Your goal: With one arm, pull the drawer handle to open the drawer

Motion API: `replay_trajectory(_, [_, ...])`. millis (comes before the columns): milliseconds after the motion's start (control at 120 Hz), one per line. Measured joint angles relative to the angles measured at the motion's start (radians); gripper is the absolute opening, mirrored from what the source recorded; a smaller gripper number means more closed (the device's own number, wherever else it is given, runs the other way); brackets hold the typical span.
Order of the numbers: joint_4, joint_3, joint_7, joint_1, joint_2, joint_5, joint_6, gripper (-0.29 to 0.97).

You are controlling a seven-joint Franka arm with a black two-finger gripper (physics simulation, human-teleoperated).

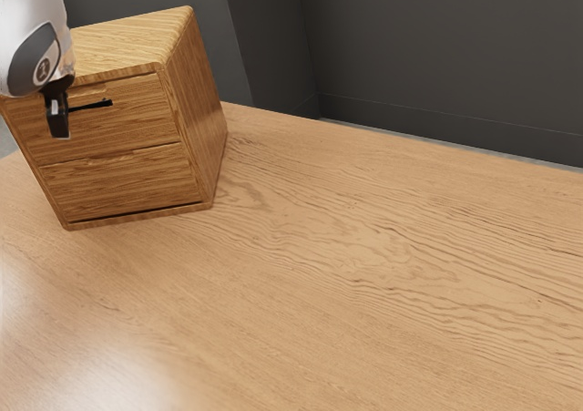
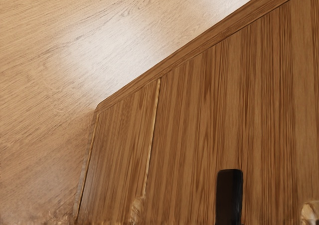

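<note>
At the far corner of the worktop, toward the exterior view's left, the handle (image 1: 91, 106) is a thin black bar lying level across the upper drawer (image 1: 123, 124) of a small wooden cabinet (image 1: 196, 92). In the wrist view the handle (image 2: 229, 197) shows as a dark upright slab just under the hand, against the wood grain of the drawer front. That front looks about flush with the lower drawer (image 1: 118, 181), so I judge the drawer shut, or nearly so, with the whole pull left to do.

The gripper (image 1: 57, 128) hangs at the end of the handle nearer the exterior view's left, close against the drawer front. Whether it is apart or together I cannot tell, nor whether it has the bar.

The step in hand is to secure the handle and then pull. To do it well, the gripper should sit nearer the middle of the bar than its tip, so that the pull does not twist the drawer in its runners or slide off the end. The grip should be firm before any pull starts. The pull should run straight out from the drawer front, along the line of the cabinet's sides, slow and level, without lifting or dropping. The cabinet stands loose on the worktop (image 1: 364, 274), so a jerk might drag the cabinet along instead of opening the drawer.
</note>
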Motion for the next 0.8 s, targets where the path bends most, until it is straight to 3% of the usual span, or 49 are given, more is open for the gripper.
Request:
replay_trajectory(350, [-0.001, -0.008, -0.012, -0.038, 0.037, -0.008, 0.015, 0.68])
replay_trajectory(692, [-0.011, 0.014, -0.029, -0.052, 0.062, -0.092, 0.006, 0.68])
replay_trajectory(800, [-0.086, 0.003, -0.053, -0.050, 0.012, -0.127, 0.005, 0.67])
